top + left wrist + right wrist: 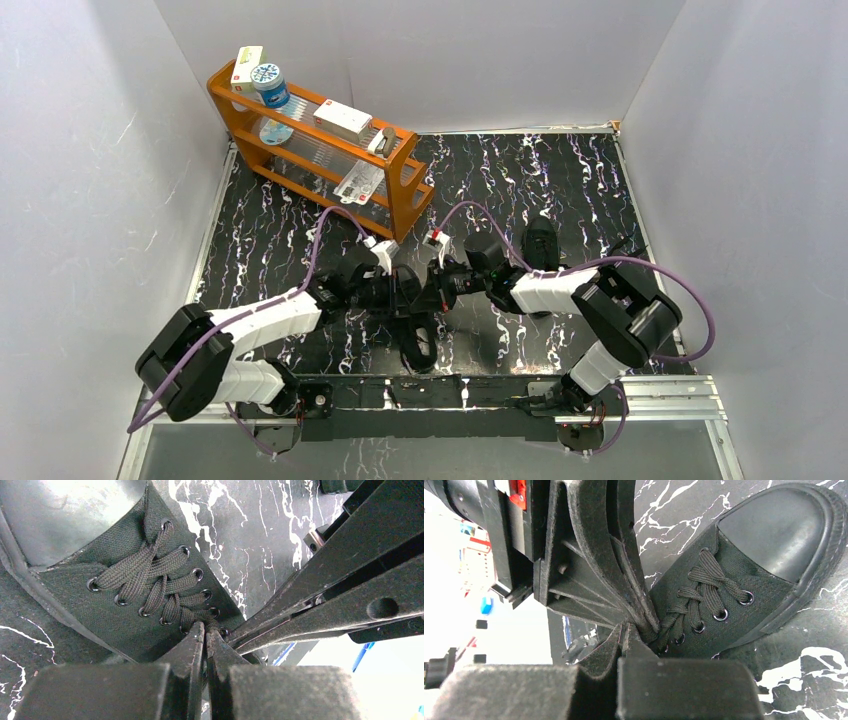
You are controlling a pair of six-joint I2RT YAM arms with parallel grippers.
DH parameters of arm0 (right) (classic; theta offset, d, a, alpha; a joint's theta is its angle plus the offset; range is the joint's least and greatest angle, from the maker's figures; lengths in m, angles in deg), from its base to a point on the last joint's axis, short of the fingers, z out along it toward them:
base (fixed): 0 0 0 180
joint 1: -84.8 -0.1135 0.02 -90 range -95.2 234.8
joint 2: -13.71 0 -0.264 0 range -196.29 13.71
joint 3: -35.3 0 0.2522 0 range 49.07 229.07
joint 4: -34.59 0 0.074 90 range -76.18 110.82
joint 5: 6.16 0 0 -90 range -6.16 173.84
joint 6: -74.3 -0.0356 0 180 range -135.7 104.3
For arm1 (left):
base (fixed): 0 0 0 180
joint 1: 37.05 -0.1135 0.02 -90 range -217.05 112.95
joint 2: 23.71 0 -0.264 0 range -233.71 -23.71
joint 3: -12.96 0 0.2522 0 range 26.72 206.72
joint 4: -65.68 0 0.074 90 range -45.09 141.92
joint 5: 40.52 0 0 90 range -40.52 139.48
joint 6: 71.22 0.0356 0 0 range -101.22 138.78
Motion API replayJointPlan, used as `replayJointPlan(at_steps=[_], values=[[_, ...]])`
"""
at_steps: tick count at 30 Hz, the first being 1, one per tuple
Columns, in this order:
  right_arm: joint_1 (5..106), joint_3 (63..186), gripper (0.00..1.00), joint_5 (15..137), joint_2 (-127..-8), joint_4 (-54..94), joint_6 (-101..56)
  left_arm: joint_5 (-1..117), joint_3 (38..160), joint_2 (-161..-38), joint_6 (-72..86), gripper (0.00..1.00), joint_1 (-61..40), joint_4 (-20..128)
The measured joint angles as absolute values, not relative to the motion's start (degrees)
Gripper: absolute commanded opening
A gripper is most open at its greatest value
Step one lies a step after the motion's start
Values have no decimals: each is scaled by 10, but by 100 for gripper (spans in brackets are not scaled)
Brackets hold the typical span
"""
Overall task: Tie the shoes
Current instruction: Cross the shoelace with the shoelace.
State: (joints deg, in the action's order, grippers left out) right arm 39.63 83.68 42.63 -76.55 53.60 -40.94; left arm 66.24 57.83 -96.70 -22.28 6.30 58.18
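Shoe [769, 595]; left hand [205, 632] beside right hand [624, 629]

Shoe [420, 340] on the table [560, 180], centre, close to the near edge. Left gripper [205, 630] and right gripper [624, 629] meet tip to tip at its laces [150, 580]. Rack [320, 160] in far-left corner; bottle [268, 82] and boxes [342, 120] on top.

A black canvas sneaker [744, 580] sits upright on the marbled mat [819, 630], its flat laces [155, 580] crisscrossed through metal eyelets.
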Motion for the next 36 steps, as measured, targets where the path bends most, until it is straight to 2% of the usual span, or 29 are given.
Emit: replayJointPlan(at_steps=[7, 13, 15, 22, 31, 36], values=[[380, 829, 0, 437, -758, 585, -473, 649, 552, -942, -234, 0, 62, 605], [376, 799, 0, 479, -720, 581, -483, 636, 550, -902, -230, 0, 62, 558], [379, 798, 15, 481, -720, 579, -479, 636, 550, -898, -228, 0, 62, 548], [382, 834, 34, 474, -715, 461, -364, 634, 550, -897, -226, 0, 62, 545], [382, 874, 35, 446, -757, 403, -257, 634, 550, -896, -221, 0, 62, 543], [382, 885, 31, 440, -761, 397, -233, 634, 550, -878, -219, 0, 62, 539]])
